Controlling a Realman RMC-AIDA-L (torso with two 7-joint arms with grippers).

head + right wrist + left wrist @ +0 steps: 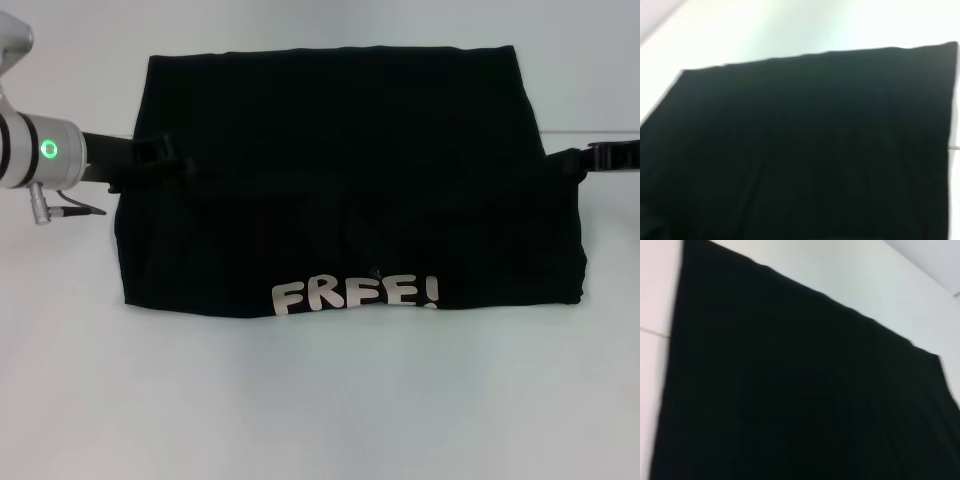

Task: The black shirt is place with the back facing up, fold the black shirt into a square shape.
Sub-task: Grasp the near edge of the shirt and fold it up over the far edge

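The black shirt (340, 180) lies spread on the white table as a wide, roughly rectangular shape. White lettering "FREE!" (355, 295) shows along its near edge. My left gripper (165, 158) is at the shirt's left edge, about halfway up, and overlaps the fabric. My right gripper (585, 160) is at the shirt's right edge at about the same height. Black fabric fills most of the left wrist view (800, 400) and the right wrist view (805, 150), with its straight edges against the table.
The white table (320, 400) runs all around the shirt, with a broad bare strip in front of it. My left arm's silver wrist with a green light (40, 150) reaches in from the left. A table seam (590, 132) runs at the far right.
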